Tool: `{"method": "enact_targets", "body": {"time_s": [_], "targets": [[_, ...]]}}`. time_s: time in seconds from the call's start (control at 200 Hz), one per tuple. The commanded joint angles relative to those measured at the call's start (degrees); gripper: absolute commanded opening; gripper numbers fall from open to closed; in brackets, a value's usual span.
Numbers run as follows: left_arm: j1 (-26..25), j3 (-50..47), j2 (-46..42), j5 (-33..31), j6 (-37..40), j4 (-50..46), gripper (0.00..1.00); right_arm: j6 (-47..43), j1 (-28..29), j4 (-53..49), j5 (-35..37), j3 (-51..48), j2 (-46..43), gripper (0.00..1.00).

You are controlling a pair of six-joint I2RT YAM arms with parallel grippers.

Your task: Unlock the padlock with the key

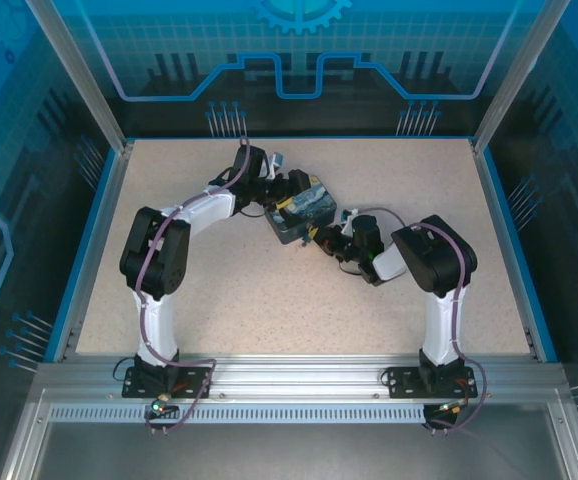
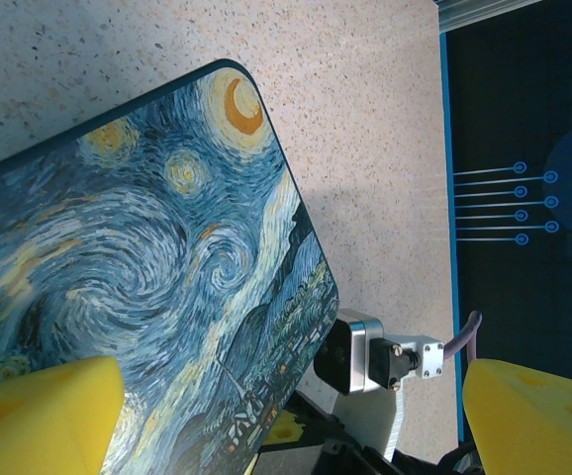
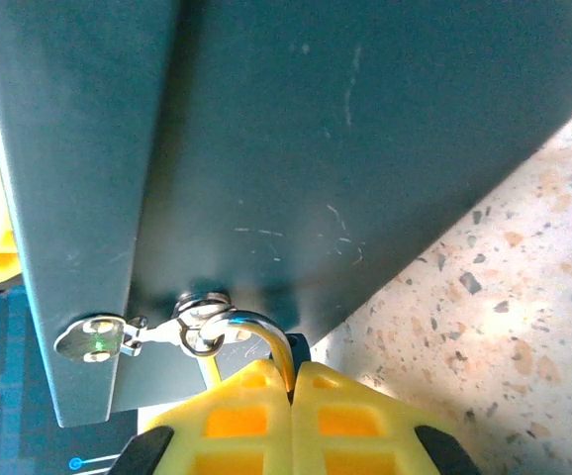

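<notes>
The padlock hangs from the ring of the tin box's silvery hasp. Its thin shackle curves down between my right gripper's yellow fingertips, and a sliver of its bluish body shows just behind them. My right gripper is shut on the padlock at the box's front side. My left gripper stands open over the box's painted lid, one finger above the lid, the other off its edge. The key is out of view.
The dark-blue swirly-painting tin box sits mid-table on the speckled top, between both arms. The right wrist's camera is close to the box's edge. Blue walls and metal posts ring the table.
</notes>
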Motion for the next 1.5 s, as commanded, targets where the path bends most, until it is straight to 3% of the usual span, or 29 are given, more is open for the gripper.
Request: {"method": "enact_targets", "body": {"time_s": [0.0,0.375,0.915,1.496], "targets": [[-0.4,-0.6,0.7,-0.5,0.1,-1.9,0.91,4.7,-0.4,2.3,4.6,-1.9,1.8,0.02],[-0.4,-3.0,0.4,-0.7,-1.2,-0.2,0.90,10.8,-0.4,5.8,9.7,-2.7,1.0,0.02],[-0.5,-3.6,0.1,-1.0,-1.3,-0.3,0.91,11.0,-3.7,5.1,11.3,-1.8,0.2,0.02],[-0.4,-3.7,-0.2,-1.0,-2.0,0.1,0.91,3.2,-6.0,-11.7,14.8,-5.2,-10.3,0.02]]}}
